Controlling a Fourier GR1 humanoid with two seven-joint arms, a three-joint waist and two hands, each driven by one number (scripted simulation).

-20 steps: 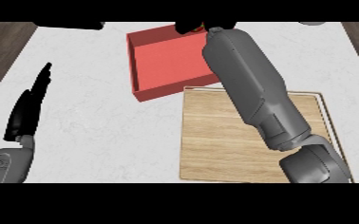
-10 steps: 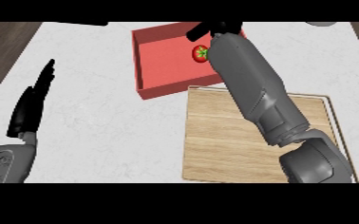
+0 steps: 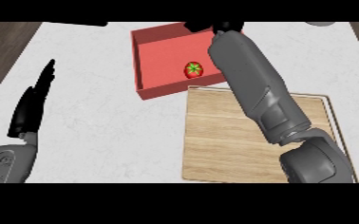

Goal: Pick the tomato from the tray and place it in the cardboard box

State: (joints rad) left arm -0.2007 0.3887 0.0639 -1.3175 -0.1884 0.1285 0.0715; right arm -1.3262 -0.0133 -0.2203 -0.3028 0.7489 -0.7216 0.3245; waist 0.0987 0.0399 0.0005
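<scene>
Red walls mark the open box (image 3: 168, 94), which sits on the white marbled counter (image 3: 98, 99) near its far edge, turned slightly askew. The tomato (image 3: 193, 70) lies inside it, on the box floor toward the right side, its green stem star facing up. Nothing is touching the tomato. It lies just left of the right forearm (image 3: 249, 80).

That grey forearm rises from the lower right corner and crosses the wooden tray (image 3: 224, 142) and the right part of the box. The tray is a light, wood-grained board with a low rim, and its far edge is just beside the box's near wall. Its visible surface carries nothing.

The right hand (image 3: 226, 26) shows only as black shapes at the box's far right corner, cut off by the upper edge of the view. Whether it is spread or closed cannot be told.

The left hand (image 3: 32, 107) rests near the left edge of the view, well apart from the box and tray. Its black fingers (image 3: 46, 76) are straight, held together and pointing away from the robot, and they hold nothing.
</scene>
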